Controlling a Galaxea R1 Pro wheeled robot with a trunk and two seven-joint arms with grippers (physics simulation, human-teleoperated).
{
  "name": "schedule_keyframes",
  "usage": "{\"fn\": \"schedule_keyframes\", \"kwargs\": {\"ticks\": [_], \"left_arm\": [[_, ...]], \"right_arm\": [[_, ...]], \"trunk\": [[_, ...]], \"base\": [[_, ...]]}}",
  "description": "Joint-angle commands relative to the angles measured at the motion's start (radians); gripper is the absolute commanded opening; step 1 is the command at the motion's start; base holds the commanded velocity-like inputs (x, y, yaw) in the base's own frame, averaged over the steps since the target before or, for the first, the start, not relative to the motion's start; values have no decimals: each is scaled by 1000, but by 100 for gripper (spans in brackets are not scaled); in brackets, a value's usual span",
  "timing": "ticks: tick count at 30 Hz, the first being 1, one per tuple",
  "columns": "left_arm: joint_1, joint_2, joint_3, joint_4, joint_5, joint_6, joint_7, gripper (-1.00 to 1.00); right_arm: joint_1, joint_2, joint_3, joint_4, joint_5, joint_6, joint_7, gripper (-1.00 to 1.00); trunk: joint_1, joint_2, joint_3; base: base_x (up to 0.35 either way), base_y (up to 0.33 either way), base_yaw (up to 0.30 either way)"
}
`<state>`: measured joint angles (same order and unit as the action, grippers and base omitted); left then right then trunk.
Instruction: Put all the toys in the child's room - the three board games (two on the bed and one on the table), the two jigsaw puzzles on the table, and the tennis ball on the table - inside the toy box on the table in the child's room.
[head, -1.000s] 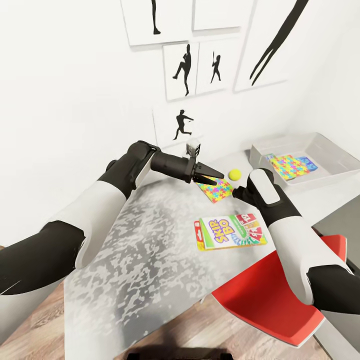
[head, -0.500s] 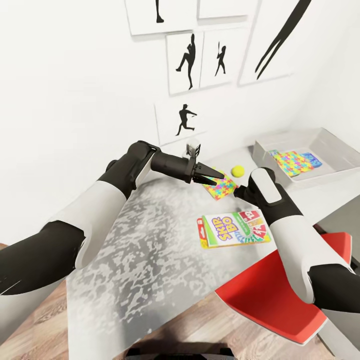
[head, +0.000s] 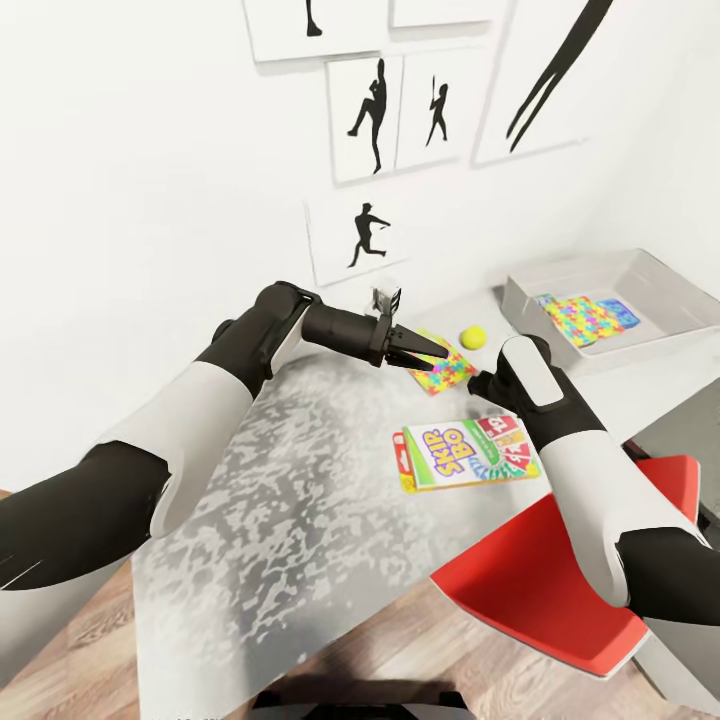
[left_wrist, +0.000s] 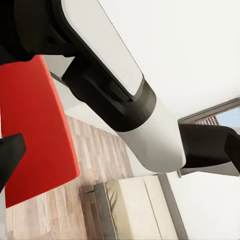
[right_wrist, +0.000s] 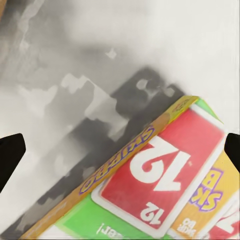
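Since half a second ago the room and the table have shifted slightly in the head view, so the camera has moved; the arms have stayed put in the view, while the things on the table keep the same arrangement to one another. The SKIP-BO board game (head: 466, 455) lies flat on the grey table (head: 300, 480), near its right edge, with a corner under the right forearm (head: 560, 440). The right wrist view looks down on the red "12" card printed on the box (right_wrist: 160, 170), with a dark fingertip at each side edge of the picture, so the right gripper's fingers stand wide apart above it, holding nothing. Just beyond the box lies the smaller jigsaw puzzle (head: 440, 366), with the tennis ball (head: 472, 337) close on its far right. The left gripper (head: 428, 353) hangs over that puzzle's near-left corner, its fingers open wide apart; whether it touches the mat cannot be told. Farther right stands the toy box (head: 530, 305), with the larger jigsaw puzzle (head: 578, 318) and a blue board game (head: 622, 313) inside it. A red chair (head: 545, 590) sits at the near right of the table.
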<state>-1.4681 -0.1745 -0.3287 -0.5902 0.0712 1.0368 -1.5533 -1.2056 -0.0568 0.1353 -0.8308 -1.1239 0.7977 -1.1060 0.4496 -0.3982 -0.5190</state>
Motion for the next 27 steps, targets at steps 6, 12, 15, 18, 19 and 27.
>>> {"fn": "schedule_keyframes", "kwargs": {"ticks": [6,12,15,18,19,27], "left_arm": [[-1,0,-3,1,5,10,-2,100],[-1,0,-3,1,4,10,-2,100],[-1,0,-3,1,4,10,-2,100],[0,0,-3,1,4,10,-3,100],[0,0,-3,1,4,10,-3,100],[0,0,-4,1,5,10,-2,100]], "right_arm": [[-2,-2,4,-1,-8,6,-9,100],[-2,-2,4,-2,-8,6,-9,100],[-2,-2,4,-2,-8,6,-9,100],[-2,-2,4,-2,-8,6,-9,100],[-2,-2,4,-2,-8,6,-9,100],[-4,-2,4,-2,-7,5,-9,100]], "trunk": [[0,-2,-2],[0,-2,-2],[0,-2,-2],[0,-2,-2],[0,-2,-2],[0,-2,-2]], "base": [[-74,98,-147],[-12,14,-24],[-3,4,-6],[-41,22,-2],[-96,61,-1],[-42,24,0]]}}
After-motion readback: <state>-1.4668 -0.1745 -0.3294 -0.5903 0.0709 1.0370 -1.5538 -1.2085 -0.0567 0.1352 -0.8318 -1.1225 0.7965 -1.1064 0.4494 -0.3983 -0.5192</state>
